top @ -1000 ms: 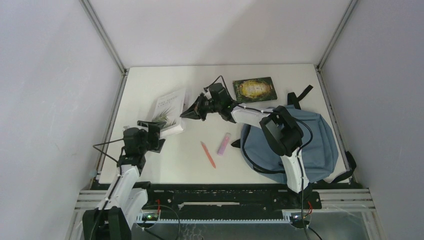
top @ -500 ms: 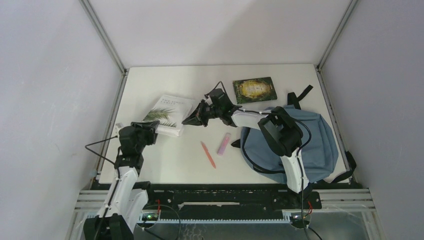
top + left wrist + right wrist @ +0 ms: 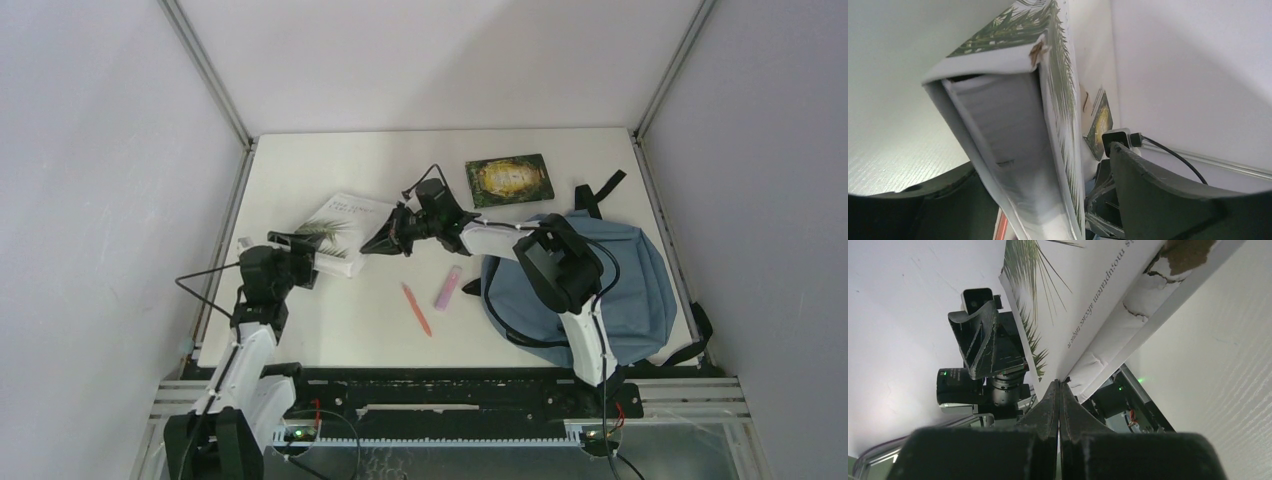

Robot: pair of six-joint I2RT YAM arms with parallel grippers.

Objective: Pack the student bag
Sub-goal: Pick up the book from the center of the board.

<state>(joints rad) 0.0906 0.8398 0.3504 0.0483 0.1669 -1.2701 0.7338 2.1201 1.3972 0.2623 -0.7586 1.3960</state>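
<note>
The dusty-blue student bag (image 3: 620,280) lies flat at the right of the table, with the right arm's upper links across its left side. A white book with a palm leaf on its cover (image 3: 345,225) lies left of centre. My left gripper (image 3: 300,262) stands open around the near-left end of this white book (image 3: 1013,125); its right finger (image 3: 1158,190) is clear of the cover. My right gripper (image 3: 375,243) is shut, and its tips (image 3: 1059,385) touch the white book (image 3: 1098,300) where the cover meets the pages.
A green book (image 3: 509,179) lies at the back beside the bag's top loop. An orange pen (image 3: 416,309) and a pink stick-shaped thing (image 3: 448,288) lie between the white book and the bag. Grey walls close in the table on three sides.
The white book, propped up a second ago, now lies flatter. My left gripper has moved in around its near-left end. The right gripper's tips have shifted slightly toward the table's near side along the book's edge.
</note>
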